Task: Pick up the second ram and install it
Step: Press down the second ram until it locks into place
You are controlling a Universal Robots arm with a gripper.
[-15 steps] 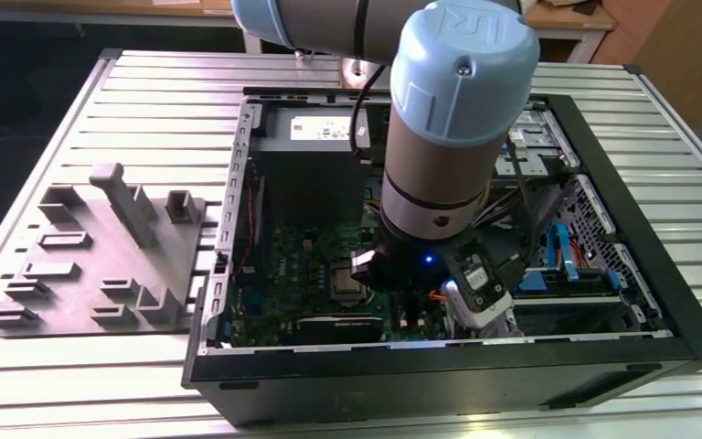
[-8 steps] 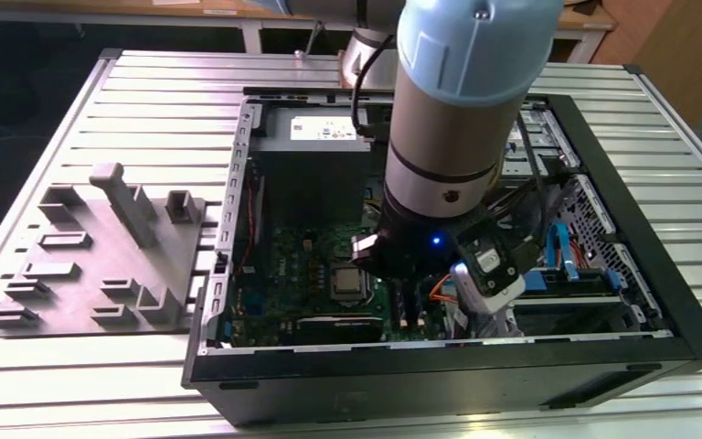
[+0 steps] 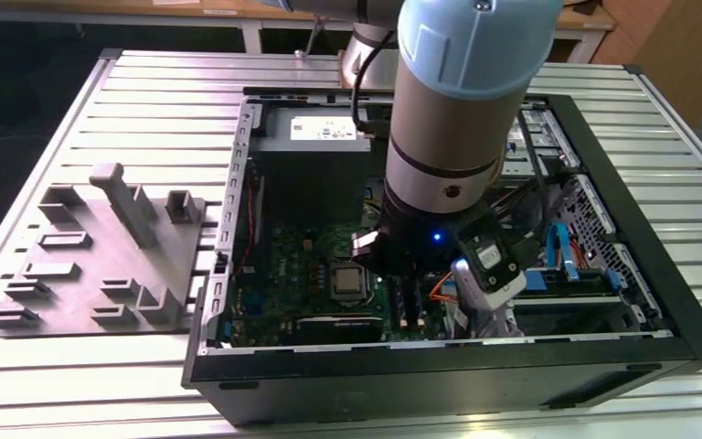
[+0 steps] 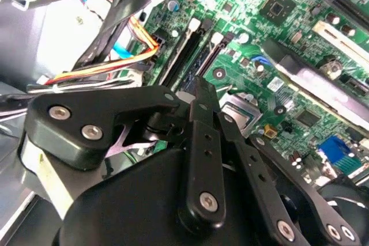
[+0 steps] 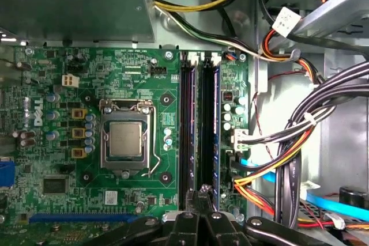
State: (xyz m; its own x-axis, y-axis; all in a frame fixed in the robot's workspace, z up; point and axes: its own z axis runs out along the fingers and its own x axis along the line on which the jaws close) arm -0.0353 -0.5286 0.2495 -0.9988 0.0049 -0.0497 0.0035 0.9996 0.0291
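Black linkages hide the claw [image 5: 202, 191] tips — closed together over the motherboard [image 5: 115, 84] memory slots [image 5: 199, 131], nothing visibly held.

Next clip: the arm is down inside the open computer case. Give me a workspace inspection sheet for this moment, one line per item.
Surface: slatted metal table carrying an open computer case.
Job's things: green motherboard with two long dark memory slots beside the processor socket; whether a ram stick sits in either slot cannot be told.
Clutter: grey plastic tray with upright blocks, on the exterior view's left of the case.
Grippers: gripper low over the near end of the slots, fingers drawn together.
Cables: bundled coloured wires beside the slots.
Surroundings: wooden furniture behind the table.
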